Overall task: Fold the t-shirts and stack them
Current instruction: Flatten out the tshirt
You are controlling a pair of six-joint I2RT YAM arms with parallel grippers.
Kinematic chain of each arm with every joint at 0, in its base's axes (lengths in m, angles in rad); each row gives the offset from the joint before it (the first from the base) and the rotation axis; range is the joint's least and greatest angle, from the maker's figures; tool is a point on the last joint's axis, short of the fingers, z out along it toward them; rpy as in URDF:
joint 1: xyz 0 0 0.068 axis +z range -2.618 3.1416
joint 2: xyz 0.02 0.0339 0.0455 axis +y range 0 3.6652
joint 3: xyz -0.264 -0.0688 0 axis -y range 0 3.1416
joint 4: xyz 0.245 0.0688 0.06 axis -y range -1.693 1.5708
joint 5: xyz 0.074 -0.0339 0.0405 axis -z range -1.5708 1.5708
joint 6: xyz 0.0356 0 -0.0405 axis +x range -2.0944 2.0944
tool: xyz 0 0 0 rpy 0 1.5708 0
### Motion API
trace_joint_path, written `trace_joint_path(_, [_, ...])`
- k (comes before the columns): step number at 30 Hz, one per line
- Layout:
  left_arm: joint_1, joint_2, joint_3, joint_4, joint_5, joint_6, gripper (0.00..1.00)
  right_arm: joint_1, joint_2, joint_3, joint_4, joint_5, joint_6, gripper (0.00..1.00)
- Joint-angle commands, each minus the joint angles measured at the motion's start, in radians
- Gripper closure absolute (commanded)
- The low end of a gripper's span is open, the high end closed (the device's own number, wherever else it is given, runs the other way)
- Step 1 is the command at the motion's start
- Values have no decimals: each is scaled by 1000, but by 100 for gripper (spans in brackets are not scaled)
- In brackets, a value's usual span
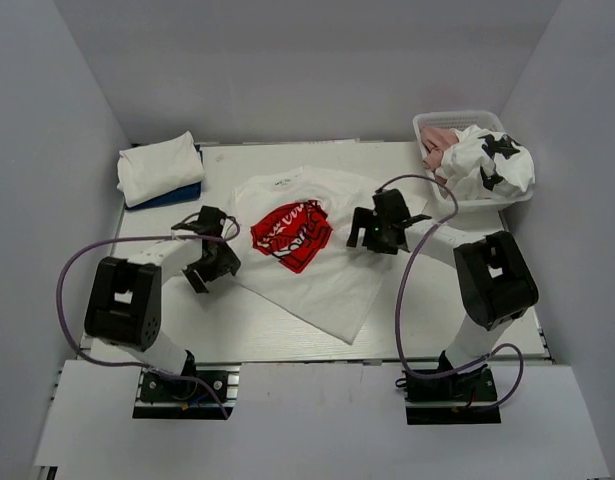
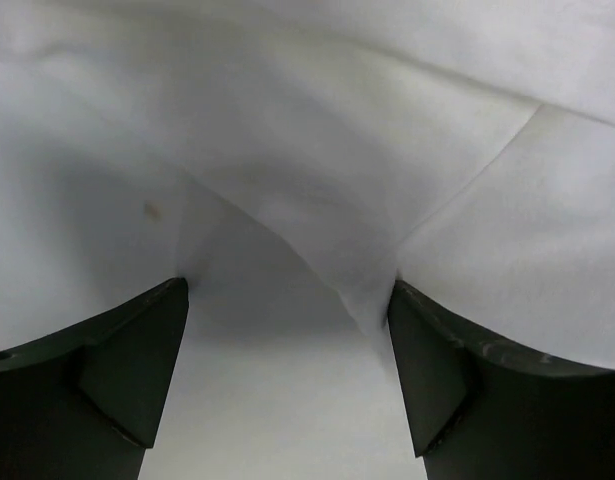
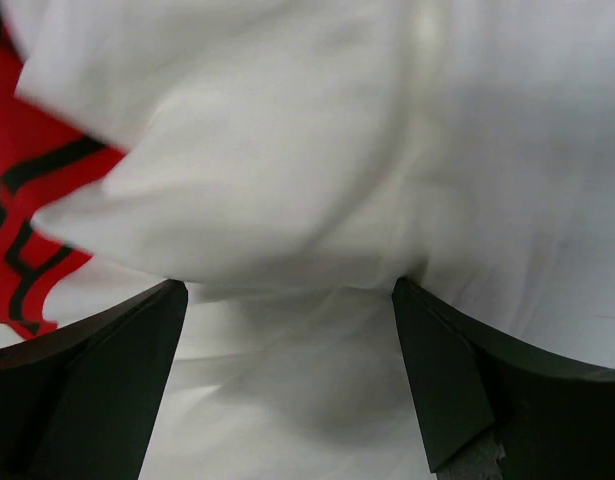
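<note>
Printed t-shirt: the white t-shirt [image 1: 302, 250] with the red chest print lies spread face up in the middle of the desk [image 1: 237, 325]. Its collar points to the far edge and its hem slants toward the near right.
Left gripper: the left gripper [image 1: 209, 262] sits at the shirt's left edge, low over the cloth, with its fingers [image 2: 137, 370] spread wide. In the left wrist view a fold of white cloth reaches down between them, and nothing is pinched.
Right gripper: the right gripper [image 1: 372, 232] is at the shirt's right sleeve, also spread wide. In the right wrist view rumpled white cloth fills the gap between its fingers [image 3: 437, 380], with the red print at the left, and the cloth is not clamped.
Folded stack: a folded white t-shirt [image 1: 159, 168] lies on a folded blue t-shirt [image 1: 182, 195] at the far left corner of the desk, well apart from the spread shirt.
Basket: a white lattice basket [image 1: 457, 118] stands at the far right. It holds a crumpled dusty-pink t-shirt [image 1: 439, 142] and a white t-shirt with black patches [image 1: 492, 165], which spills over its near rim.
</note>
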Motion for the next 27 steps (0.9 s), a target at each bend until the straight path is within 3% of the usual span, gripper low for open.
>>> trace_joint_path(1, [-33, -194, -106, -49, 117, -2, 10, -151, 41, -55, -214, 104, 74, 10])
trace_joint_path(3, [-42, -297, -139, -38, 143, -2, 8, -227, 53, -25, -214, 19, 73, 10])
trace_joint_path(6, [-42, -452, -157, -47, 107, -25, 0, -284, 84, 60, -224, 22, 38, 10])
trace_joint_path(10, [-42, -498, -166, -176, -28, -116, 0, -252, -11, 130, -192, 47, -77, 11])
trace_joint_path(13, [-30, -489, -203, -174, -41, -130, 3, -213, -99, 120, -175, 73, -116, 10])
trace_joint_path(16, [-41, -489, -249, -135, 17, -92, 8, -157, -192, 77, -201, 168, -114, 10])
trace_joint_path(22, [-61, -717, -399, -52, 220, -67, 11, -104, -298, 2, -299, 227, -39, 10])
trace_joint_path(27, [-70, -779, -478, -66, 243, -100, 15, -92, -397, -81, -358, 224, 7, 10])
